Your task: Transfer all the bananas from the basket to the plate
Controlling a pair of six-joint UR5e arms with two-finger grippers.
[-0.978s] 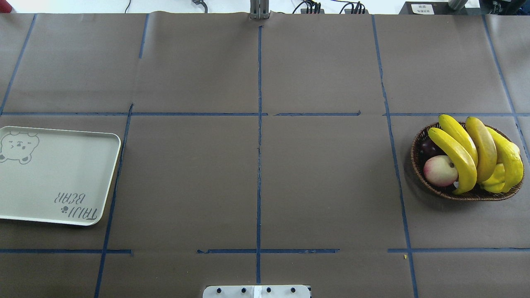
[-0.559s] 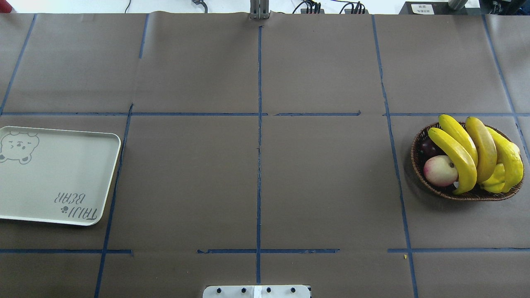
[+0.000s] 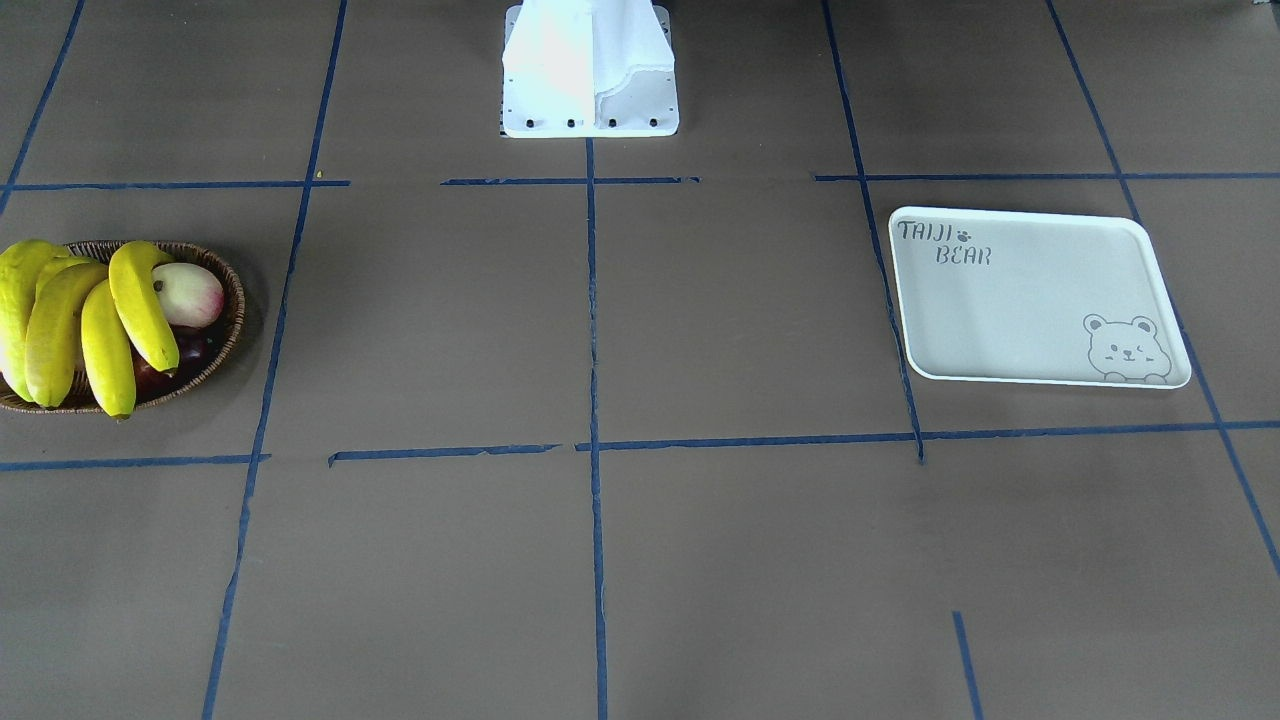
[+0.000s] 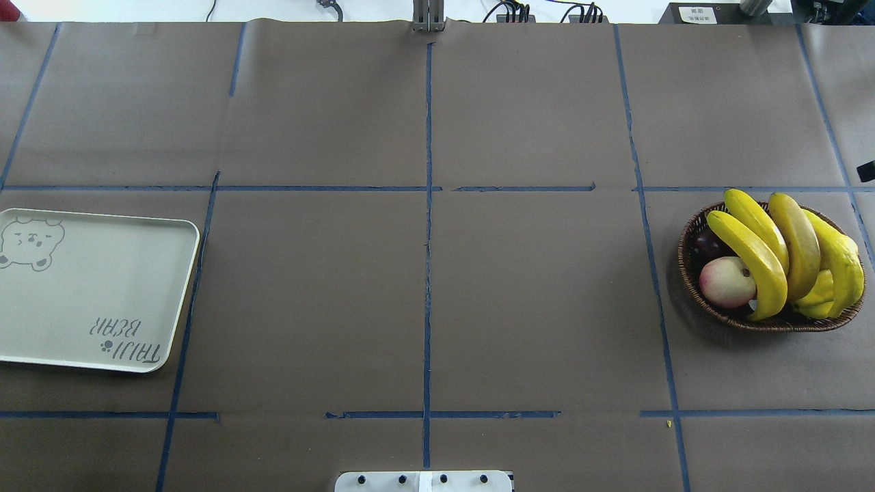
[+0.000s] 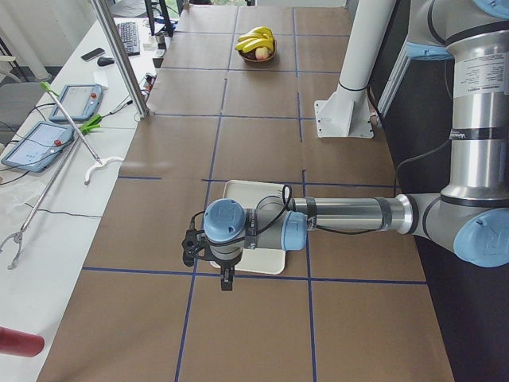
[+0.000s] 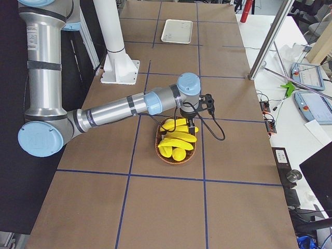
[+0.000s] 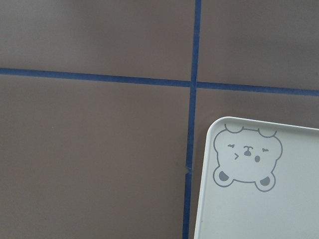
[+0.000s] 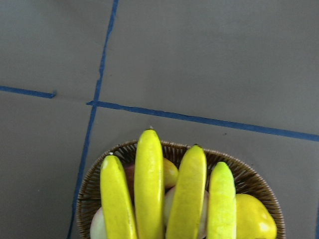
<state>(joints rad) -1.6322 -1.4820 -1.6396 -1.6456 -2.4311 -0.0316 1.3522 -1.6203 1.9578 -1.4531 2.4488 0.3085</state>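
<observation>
Four smooth, curved yellow bananas point(image 4: 786, 253) are held side by side in an oval basket point(image 4: 689, 290) of brown woven wicker, set at the 3 o'clock side of the table point(image 4: 424, 287) in the overhead view. Their long axes run roughly from 12 to 6 o'clock, leaning slightly toward 11 and 5, with the ends reaching both rims. A round pink-cream apple point(image 4: 726, 281) is lodged at the 9 o'clock side of the basket, touching the nearest banana. The plate point(image 4: 89, 294), a smooth matte white rectangle with rounded corners and a low raised rim, is placed at the 9 o'clock side, well apart from the basket, with its long axis lying 9 to 3 o'clock. A bear face is printed at its 11 o'clock corner and lettering at its 5 o'clock corner. The table is covered in brown paper divided by blue tape lines. The left gripper point(image 5: 227, 280) hangs by the plate's edge and the right gripper point(image 6: 193, 126) over the basket. Whether either claw is parted or closed cannot be told.
</observation>
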